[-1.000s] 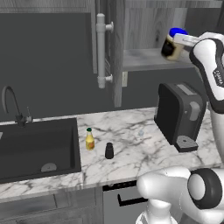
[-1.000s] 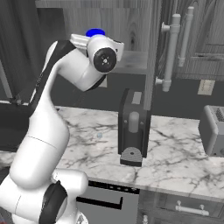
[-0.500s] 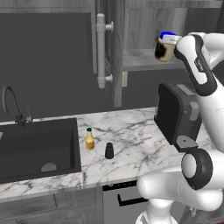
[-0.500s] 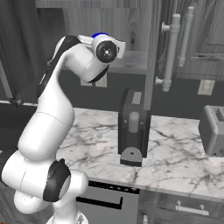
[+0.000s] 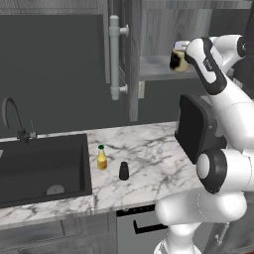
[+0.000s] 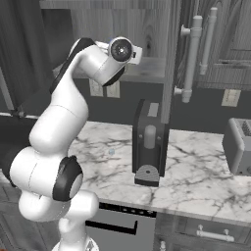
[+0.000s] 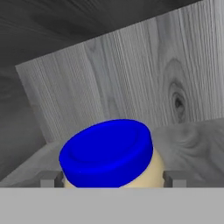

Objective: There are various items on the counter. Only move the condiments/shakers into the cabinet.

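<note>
The jar (image 7: 109, 153) is held clear of the grey wood-grain shelf (image 5: 156, 69) inside the wall cabinet (image 7: 144, 78). Its lid is a smooth, round, bright blue disc and the body below it is cream, with a dark band showing in the left base view (image 5: 177, 59). The pincer (image 7: 113, 178) sits at the jar, one square grey fingertip (image 7: 49, 178) on each side of the body just under the lid, jaws closed on the jar and holding it. Behind the jar the cabinet's back wall shows pale streaked grain with a dark knot.

The cabinet door stands open, carrying a long pale cylindrical bar handle (image 5: 115, 57).

Below, on the white marble counter (image 5: 144, 158) with grey veins, a small yellow bottle (image 5: 101, 158) with a green cap stands upright near the sink's edge, and a small black shaker (image 5: 124, 170) stands just beside it, apart from it. The dark rectangular sink (image 5: 42, 166) is set into the slab to their left, with a curved tap (image 5: 15, 119) behind it. A boxy black coffee machine (image 5: 196, 129) stands further along the counter beside the white arm (image 6: 73, 112).
</note>
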Robot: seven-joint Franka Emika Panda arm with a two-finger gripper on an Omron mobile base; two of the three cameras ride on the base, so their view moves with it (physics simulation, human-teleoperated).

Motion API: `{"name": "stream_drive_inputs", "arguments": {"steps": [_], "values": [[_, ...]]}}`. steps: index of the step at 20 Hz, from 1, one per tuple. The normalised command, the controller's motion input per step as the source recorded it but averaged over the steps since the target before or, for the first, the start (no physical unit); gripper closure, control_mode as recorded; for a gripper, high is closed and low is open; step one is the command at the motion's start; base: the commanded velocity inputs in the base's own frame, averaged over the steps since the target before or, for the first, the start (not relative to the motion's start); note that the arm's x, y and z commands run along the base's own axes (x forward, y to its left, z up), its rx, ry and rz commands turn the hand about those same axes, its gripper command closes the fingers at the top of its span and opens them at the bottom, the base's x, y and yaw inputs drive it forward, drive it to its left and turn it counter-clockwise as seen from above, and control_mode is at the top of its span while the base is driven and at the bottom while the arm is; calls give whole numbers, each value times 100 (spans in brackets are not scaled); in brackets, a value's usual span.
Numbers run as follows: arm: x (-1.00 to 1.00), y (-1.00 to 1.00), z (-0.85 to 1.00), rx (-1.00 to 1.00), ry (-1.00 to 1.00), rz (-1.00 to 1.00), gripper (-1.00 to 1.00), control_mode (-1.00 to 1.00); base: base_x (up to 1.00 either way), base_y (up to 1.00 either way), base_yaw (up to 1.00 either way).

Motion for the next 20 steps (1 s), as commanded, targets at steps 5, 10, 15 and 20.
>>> {"name": "stream_drive_inputs", "arguments": {"steps": [5, 10, 15, 20], "values": [[45, -2, -24, 0, 6, -3, 100, -100, 0, 0, 0], [32, -7, -9, 0, 0, -4, 100, -100, 0, 0, 0], [31, -7, -19, 0, 0, -3, 100, -100, 0, 0, 0], [33, -6, -25, 0, 0, -3, 100, -100, 0, 0, 0]]}}
